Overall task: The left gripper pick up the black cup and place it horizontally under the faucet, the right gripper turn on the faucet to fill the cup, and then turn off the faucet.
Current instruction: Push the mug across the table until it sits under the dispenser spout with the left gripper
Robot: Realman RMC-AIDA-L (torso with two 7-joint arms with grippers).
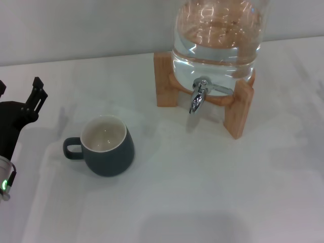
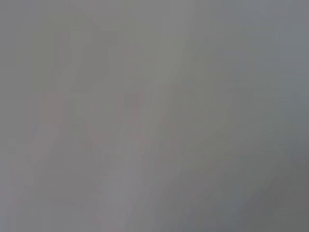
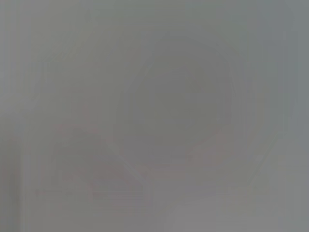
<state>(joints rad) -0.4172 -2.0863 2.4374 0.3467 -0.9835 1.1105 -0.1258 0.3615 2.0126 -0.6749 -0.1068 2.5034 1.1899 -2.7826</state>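
Note:
The black cup (image 1: pixel 107 148) stands upright on the white table (image 1: pixel 202 192), cream inside showing, its loop handle pointing to the left. My left gripper (image 1: pixel 19 90) is at the far left edge of the head view, to the left of the cup and apart from it, fingers spread open with nothing between them. The chrome faucet (image 1: pixel 198 96) juts from the glass water jar (image 1: pixel 217 45) at the back right, spout down, well to the right of the cup. The right gripper is out of view. Both wrist views show only a featureless grey.
The jar rests on a wooden stand (image 1: pixel 238 114) whose front leg reaches toward the table's middle. White tabletop lies between the cup and the faucet and across the front.

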